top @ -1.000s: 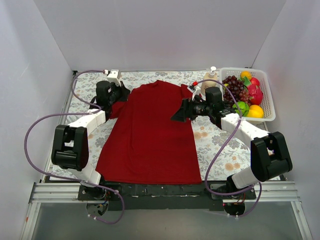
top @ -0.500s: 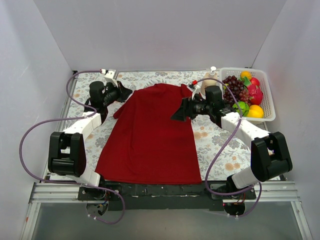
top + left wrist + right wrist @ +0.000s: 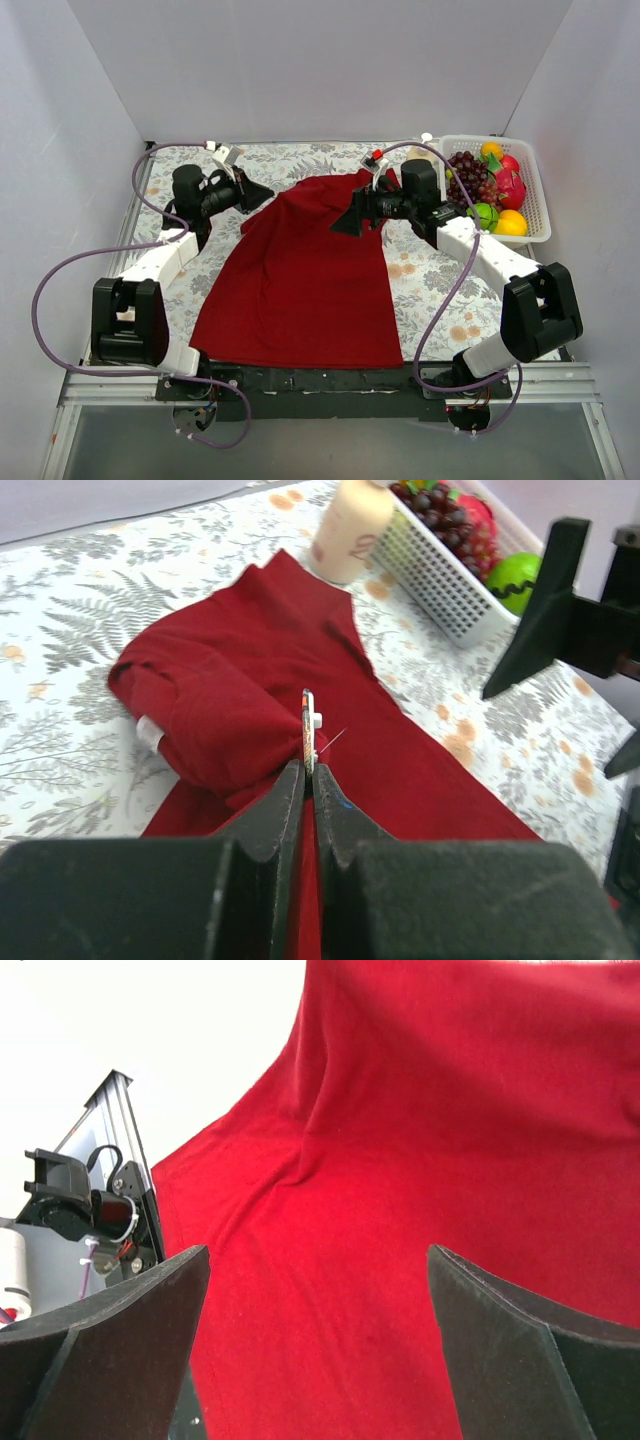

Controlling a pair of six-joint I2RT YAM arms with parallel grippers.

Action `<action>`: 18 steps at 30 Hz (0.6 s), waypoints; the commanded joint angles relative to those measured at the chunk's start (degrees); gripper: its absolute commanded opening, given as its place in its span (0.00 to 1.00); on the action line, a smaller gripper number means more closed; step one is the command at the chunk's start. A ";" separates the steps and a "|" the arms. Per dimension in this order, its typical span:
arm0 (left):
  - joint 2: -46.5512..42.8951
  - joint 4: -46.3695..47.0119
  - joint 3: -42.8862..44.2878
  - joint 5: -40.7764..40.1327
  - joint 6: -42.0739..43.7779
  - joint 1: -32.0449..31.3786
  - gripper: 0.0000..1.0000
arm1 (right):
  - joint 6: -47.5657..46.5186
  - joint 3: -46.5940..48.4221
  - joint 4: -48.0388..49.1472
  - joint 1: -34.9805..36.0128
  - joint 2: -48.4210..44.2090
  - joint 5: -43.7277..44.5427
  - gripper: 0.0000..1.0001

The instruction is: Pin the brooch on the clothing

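- The left gripper (image 3: pixel 308 772) is clamped shut on the small, thin, pale round brooch (image 3: pixel 308 723). In the left wrist view the brooch is seen edge-on, standing upright just past the fingertips. A fine pin pokes out of it toward 2 o'clock.
- The brooch sits right against a bunched fold of the plain dark red short-sleeved T-shirt (image 3: pixel 225 695). I cannot tell whether the pin has entered the fabric.
- A small white label (image 3: pixel 150 733) shows in that fold at about 9 o'clock from the brooch.
- From above, the T-shirt (image 3: pixel 300 285) lies on the white floral-print cloth (image 3: pixel 430 290), its hem toward 6 o'clock. Its upper part is rumpled and drawn toward 10 o'clock.
- In the overhead view, the left gripper (image 3: pixel 258 191) is at the garment's 10 o'clock corner, pointing toward 3 o'clock.
- The right gripper (image 3: pixel 345 218) is over the shirt's upper right area, at about 1 o'clock from the garment's centre, and points toward 8 o'clock.
- In the right wrist view, the right gripper (image 3: pixel 318 1285) has its jaws spread wide. It holds nothing, with only red fabric between the black fingers (image 3: pixel 110 1345).
- A white plastic mesh basket (image 3: pixel 537 176) of coloured fruit stands at the table's 2 o'clock corner, well apart from the shirt.
- A cream-coloured bottle (image 3: pixel 350 520) stands just beside the basket's near wall.
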 commanded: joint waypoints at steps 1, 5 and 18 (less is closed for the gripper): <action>-5.30 -0.62 -1.38 6.97 -1.68 0.25 0.00 | -2.78 4.13 2.91 1.53 0.05 -1.06 0.96; -8.11 -2.02 -2.52 7.94 -2.12 0.25 0.00 | -3.66 5.71 2.47 2.49 -0.13 -1.33 0.96; -16.72 -4.75 -5.95 11.72 -5.64 0.16 0.00 | -4.72 7.99 1.59 6.01 -2.68 0.07 0.95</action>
